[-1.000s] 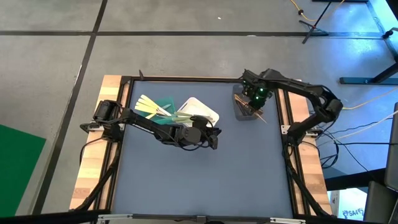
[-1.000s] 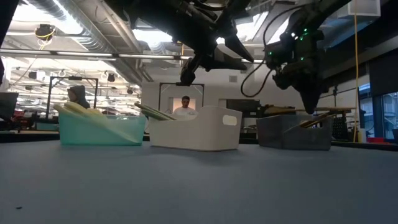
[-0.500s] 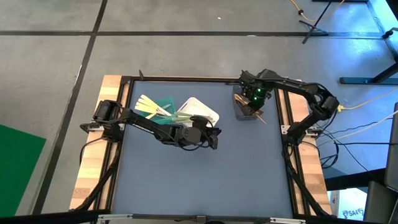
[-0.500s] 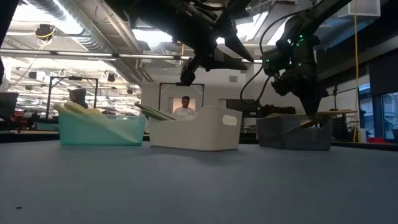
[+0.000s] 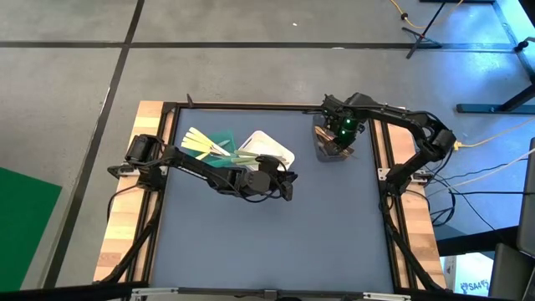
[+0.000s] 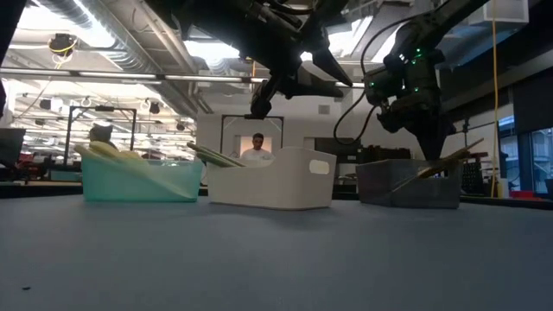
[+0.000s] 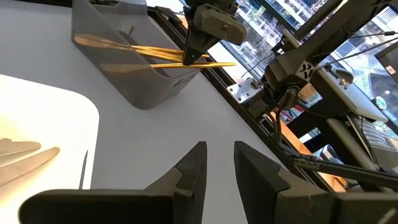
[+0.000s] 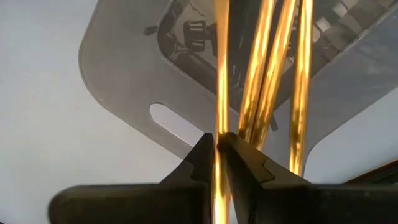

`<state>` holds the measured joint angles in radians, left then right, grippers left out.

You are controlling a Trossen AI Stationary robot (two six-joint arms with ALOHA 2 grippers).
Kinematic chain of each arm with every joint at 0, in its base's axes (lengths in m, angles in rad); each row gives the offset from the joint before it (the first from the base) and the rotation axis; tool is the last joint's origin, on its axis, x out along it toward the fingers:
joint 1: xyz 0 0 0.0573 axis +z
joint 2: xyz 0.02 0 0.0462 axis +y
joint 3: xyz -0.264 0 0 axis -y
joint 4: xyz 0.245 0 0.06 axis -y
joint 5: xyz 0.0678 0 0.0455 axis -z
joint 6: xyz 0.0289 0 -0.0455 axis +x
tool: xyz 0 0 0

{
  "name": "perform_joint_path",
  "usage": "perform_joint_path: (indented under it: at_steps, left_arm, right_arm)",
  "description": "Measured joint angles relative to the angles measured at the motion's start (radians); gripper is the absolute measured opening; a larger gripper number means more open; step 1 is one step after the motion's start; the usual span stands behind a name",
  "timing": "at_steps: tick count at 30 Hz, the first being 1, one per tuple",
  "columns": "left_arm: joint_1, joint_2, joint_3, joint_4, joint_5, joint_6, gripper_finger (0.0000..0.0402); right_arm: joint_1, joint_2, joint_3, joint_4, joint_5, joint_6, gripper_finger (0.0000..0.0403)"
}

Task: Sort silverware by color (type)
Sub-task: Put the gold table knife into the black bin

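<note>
My table fills the lower middle of the high view: a grey-blue mat inside a dark frame, with pale wooden strips down both sides. Three bins sit directly on it, all along the upper edge (the lower part carries nothing I can make out). The green bin is upper left, the white bin just beside it, the grey bin upper right.

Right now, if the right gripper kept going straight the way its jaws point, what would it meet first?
The right gripper points down into the grey bin, jaws nearly closed around one orange-brown utensil. Going on, it would probably meet the bin's floor first; depth is unclear.
</note>
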<state>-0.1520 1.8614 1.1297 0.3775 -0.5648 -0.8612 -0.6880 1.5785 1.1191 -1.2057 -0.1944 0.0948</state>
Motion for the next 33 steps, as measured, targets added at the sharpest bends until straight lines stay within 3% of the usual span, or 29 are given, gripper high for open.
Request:
perform_joint_path:
  at_steps: [8, 20, 28, 33]
  left_arm:
    - [0.000, 0.000, 0.000, 0.000, 0.000, 0.000, 0.0074]
    - [0.000, 0.000, 0.000, 0.000, 0.000, 0.035, 0.0074]
    - [0.003, -0.013, -0.002, -0.004, 0.003, 0.117, 0.0071]
    - [0.013, -0.112, -0.002, -0.007, 0.011, 0.266, 0.0059]
  right_arm:
    - [0.000, 0.000, 0.000, 0.000, 0.000, 0.000, 0.0002]
    - [0.000, 0.000, 0.013, -0.033, 0.000, 0.000, 0.0005]
    - [0.000, -0.001, 0.175, -0.113, 0.037, -0.002, 0.0005]
    - [0.001, -0.007, 0.314, -0.131, 0.054, -0.025, 0.0005]
